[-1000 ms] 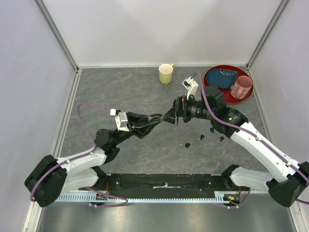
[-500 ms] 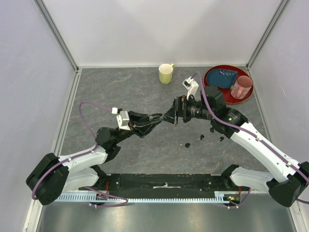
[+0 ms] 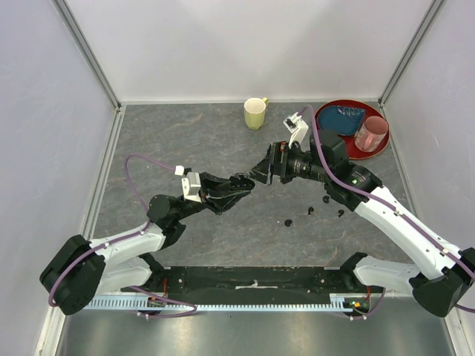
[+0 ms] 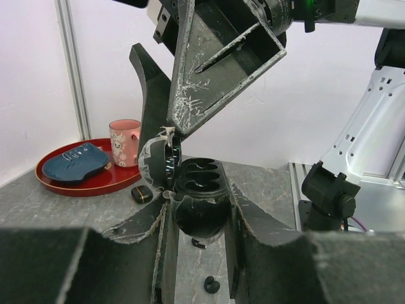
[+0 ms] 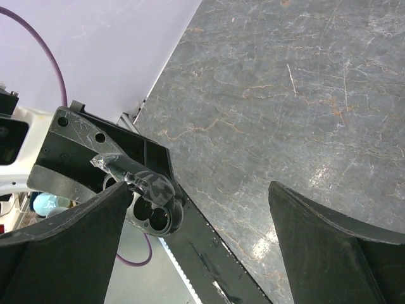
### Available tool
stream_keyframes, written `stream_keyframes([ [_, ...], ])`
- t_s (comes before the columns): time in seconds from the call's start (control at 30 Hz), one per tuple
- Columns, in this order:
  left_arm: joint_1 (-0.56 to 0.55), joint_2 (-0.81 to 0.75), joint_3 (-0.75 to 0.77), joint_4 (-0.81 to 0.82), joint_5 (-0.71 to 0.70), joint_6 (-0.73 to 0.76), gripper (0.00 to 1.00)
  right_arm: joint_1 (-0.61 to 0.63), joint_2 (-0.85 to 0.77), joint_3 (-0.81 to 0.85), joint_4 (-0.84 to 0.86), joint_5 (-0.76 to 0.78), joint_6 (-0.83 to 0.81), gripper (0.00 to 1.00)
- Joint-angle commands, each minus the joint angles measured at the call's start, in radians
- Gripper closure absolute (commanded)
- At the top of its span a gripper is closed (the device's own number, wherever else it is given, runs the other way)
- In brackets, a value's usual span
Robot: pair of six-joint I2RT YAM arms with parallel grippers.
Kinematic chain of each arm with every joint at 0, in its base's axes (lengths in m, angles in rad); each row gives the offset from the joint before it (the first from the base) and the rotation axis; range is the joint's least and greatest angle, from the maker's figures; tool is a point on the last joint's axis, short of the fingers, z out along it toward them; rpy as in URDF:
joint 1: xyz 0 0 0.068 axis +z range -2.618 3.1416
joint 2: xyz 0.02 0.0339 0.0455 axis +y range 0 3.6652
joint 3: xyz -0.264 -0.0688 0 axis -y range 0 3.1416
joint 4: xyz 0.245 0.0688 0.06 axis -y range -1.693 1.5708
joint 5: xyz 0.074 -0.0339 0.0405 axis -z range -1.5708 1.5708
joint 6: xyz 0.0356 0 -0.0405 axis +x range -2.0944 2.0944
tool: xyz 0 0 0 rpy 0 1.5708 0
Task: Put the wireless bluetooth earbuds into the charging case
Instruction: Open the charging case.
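Note:
The charging case [image 4: 199, 196], a glossy black oval, sits clamped between my left gripper's [image 4: 199, 212] fingers with its lid [image 4: 166, 161] hinged open to the left and two empty sockets showing. In the top view the case [image 3: 239, 180] hangs above the table's middle. My right gripper [image 3: 261, 169] stands open just right of it, one finger [image 4: 221, 57] looming over the lid. The right wrist view shows the case [image 5: 149, 212] beside the left finger of the right gripper [image 5: 196, 215], with nothing between the jaws. Earbuds [image 3: 288, 222] [image 3: 309, 211] lie on the table below; two show under the case [image 4: 212, 285] [image 4: 198, 242].
A yellow mug [image 3: 254, 113] stands at the back. A red tray [image 3: 326, 119] at the back right holds a pink cup [image 3: 371, 133] and a blue dish [image 3: 347, 116]. More small black bits [image 3: 326, 199] [image 3: 341, 213] lie under the right arm. A small black box [image 4: 140, 194] lies near the tray.
The two grippers, tip to tip a second ago, are still close together. The left one moved a little to the right with the case and the right one shifted slightly toward the back.

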Motion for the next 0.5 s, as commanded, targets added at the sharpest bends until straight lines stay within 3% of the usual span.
stream_keyframes([
  [0.0, -0.009, -0.024, 0.032, 0.083, 0.046, -0.015, 0.98, -0.004, 0.001, 0.029, 0.042, 0.028, 0.016, 0.02],
  [0.23, -0.009, -0.027, 0.009, 0.067, 0.009, 0.002, 0.98, -0.022, -0.03, 0.05, 0.081, 0.011, 0.041, 0.02],
  [0.47, -0.009, -0.046, -0.011, 0.038, -0.01, 0.013, 0.98, -0.14, -0.068, 0.09, 0.079, -0.098, 0.021, 0.02],
])
